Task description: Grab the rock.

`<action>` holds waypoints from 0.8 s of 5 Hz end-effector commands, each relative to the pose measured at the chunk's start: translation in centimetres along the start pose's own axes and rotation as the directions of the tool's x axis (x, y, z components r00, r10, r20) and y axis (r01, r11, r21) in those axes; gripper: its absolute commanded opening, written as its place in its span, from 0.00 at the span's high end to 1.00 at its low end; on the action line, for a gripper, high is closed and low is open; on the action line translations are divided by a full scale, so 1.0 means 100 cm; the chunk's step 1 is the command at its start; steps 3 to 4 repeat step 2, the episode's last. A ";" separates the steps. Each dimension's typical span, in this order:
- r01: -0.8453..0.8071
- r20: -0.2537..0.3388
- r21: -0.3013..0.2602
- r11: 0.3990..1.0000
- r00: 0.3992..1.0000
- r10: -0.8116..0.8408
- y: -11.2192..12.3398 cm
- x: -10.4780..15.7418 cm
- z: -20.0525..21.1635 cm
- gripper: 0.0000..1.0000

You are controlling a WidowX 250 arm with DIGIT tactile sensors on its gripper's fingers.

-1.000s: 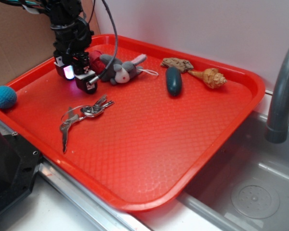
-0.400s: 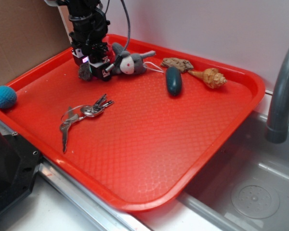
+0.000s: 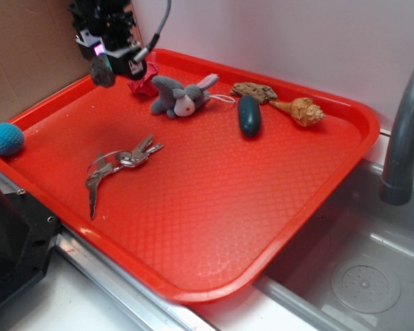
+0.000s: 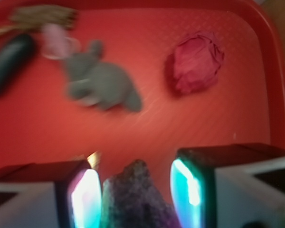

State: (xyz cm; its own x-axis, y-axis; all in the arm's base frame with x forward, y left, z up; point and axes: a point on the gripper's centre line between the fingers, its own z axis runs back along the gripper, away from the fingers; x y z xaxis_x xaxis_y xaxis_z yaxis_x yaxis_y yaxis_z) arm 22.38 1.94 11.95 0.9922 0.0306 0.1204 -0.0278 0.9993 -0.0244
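One rock (image 4: pixel 133 197) — clamped in tool (image 4: pixel 135 190).

Red tray (image 3: pixel 317 179) with fine diamond pattern, grey plush toy (image 3: pixel 176 96), dark teal oblong (image 3: pixel 249 115), blue ball (image 3: pixel 5 138), dark brown-grey rock (image 4: pixel 133 199) in my black end effector (image 4: pixel 135 194)

The exterior camera looks down from the front, far back, at the whole red tray (image 3: pixel 317 207). The wrist camera looks down close. Both see the grey plush toy (image 3: pixel 176 98) (image 4: pixel 102 83).

A red tray (image 3: pixel 317 200) holds keys (image 3: pixel 117 165), a grey plush toy (image 3: pixel 179 96), and a seashell (image 3: pixel 300 110).
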 end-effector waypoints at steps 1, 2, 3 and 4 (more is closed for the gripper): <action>-0.019 0.082 0.015 1.000 0.997 0.018 -0.066 -0.002 0.105 1.00; -0.002 0.042 0.106 0.994 0.999 -0.002 -0.081 0.008 0.132 1.00; -0.002 0.042 0.106 0.994 0.999 -0.002 -0.081 0.008 0.132 1.00; -0.002 0.042 0.106 0.994 0.999 -0.002 -0.081 0.008 0.132 1.00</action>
